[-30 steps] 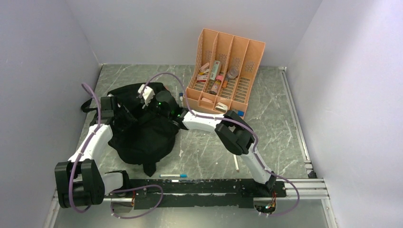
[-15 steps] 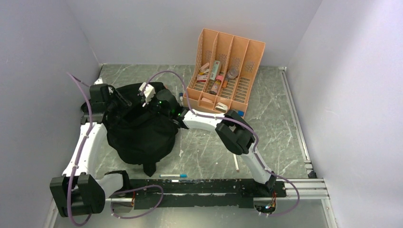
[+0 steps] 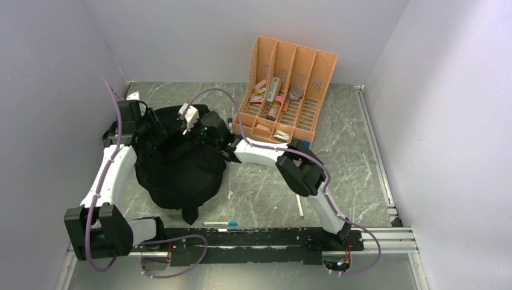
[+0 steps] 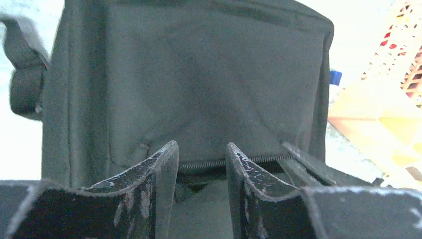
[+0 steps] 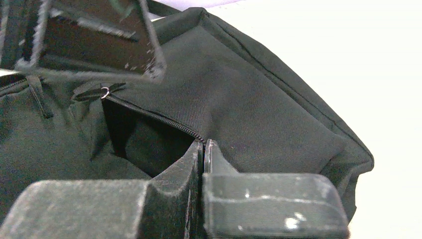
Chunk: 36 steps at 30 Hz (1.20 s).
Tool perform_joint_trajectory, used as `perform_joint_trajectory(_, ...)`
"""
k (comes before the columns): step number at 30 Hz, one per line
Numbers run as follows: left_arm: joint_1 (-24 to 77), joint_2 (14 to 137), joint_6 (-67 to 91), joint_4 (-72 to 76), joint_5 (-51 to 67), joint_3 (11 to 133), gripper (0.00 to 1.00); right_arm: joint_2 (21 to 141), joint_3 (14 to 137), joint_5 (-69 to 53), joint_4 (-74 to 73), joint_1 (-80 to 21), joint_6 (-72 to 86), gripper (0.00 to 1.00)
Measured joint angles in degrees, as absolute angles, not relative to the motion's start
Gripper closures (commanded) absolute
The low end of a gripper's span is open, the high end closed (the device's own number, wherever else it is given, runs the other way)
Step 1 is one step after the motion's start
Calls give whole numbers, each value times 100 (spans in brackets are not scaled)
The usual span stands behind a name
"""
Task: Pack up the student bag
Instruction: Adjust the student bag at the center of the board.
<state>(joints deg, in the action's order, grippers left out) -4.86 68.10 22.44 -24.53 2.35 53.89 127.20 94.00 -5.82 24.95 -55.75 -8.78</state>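
Near the table's [image 3: 350,163] left edge the soft student bag [image 3: 178,175] is sagging. The right gripper [image 5: 203,149] is pinching its zipper rim, probably the firmest hold, and the left gripper [image 4: 201,162] is hovering open-jawed.

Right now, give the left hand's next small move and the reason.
Probably close the left hand on the student bag at its zipper edge: it stands open, framing that edge, while the right hand seems pinched on the opening's rim.
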Motion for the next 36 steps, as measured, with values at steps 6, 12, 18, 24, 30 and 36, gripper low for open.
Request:
perform_joint_trajectory(6,-475,7061,1280,-1879,263,5596,54,12709,9400,-770,2440,-5505,-819,100)
perform_joint_trajectory(12,-471,6820,-403,-1131,972,5339,49,12634,9334,-886,2388,-5465,-779,100)
perform_joint_trajectory(18,-294,6576,-2261,-987,1616,5159,50,12571,9286,-1013,2373,-5411,-683,100)
perform_joint_trajectory(24,353,6519,-3216,-1166,1680,4860,51,12562,9244,-1153,2355,-5363,-687,100)
perform_joint_trajectory(30,401,6394,-3446,-1131,1479,4853,51,12538,9233,-1350,2379,-5349,-718,100)
perform_joint_trajectory(36,515,6353,-3336,-888,1201,4681,45,12532,9113,-1522,2453,-5288,-617,100)
